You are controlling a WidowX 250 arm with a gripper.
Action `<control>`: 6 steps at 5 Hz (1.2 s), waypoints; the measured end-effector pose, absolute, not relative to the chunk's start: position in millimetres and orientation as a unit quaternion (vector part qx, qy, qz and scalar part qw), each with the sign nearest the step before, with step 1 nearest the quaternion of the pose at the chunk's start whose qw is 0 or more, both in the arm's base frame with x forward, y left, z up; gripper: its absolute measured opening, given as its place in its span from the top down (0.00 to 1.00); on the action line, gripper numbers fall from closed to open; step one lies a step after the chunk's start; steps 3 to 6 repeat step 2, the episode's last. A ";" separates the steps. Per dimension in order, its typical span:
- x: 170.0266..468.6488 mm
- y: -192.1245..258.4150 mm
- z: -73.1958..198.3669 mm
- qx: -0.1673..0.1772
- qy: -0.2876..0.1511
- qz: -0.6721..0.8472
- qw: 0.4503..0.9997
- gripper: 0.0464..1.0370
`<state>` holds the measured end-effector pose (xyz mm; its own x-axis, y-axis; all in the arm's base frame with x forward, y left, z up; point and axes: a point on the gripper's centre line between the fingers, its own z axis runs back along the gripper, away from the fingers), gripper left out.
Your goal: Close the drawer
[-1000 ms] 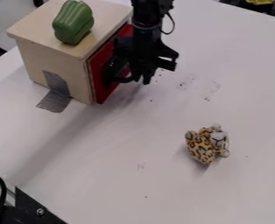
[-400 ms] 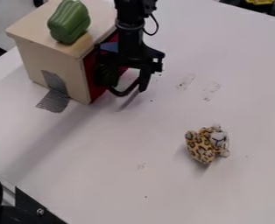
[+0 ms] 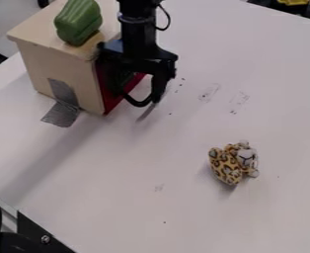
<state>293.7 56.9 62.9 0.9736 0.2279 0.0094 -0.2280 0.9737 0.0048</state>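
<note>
Box (image 3: pixel 66 66): no text, label, brand, number or sign can be read.
Table (image 3: pixel 177 197): faint dark marks right of the upper centre, none readable as letters or numbers.
</note>
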 end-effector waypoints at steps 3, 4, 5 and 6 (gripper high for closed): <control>306.8 28.6 86.0 -0.032 -0.065 -0.013 0.997 0.04; 306.8 28.6 86.0 -0.032 -0.065 -0.013 0.997 0.04; 306.8 28.6 86.0 -0.032 -0.065 -0.013 0.997 0.04; 306.8 28.6 86.0 -0.032 -0.065 -0.013 0.997 0.04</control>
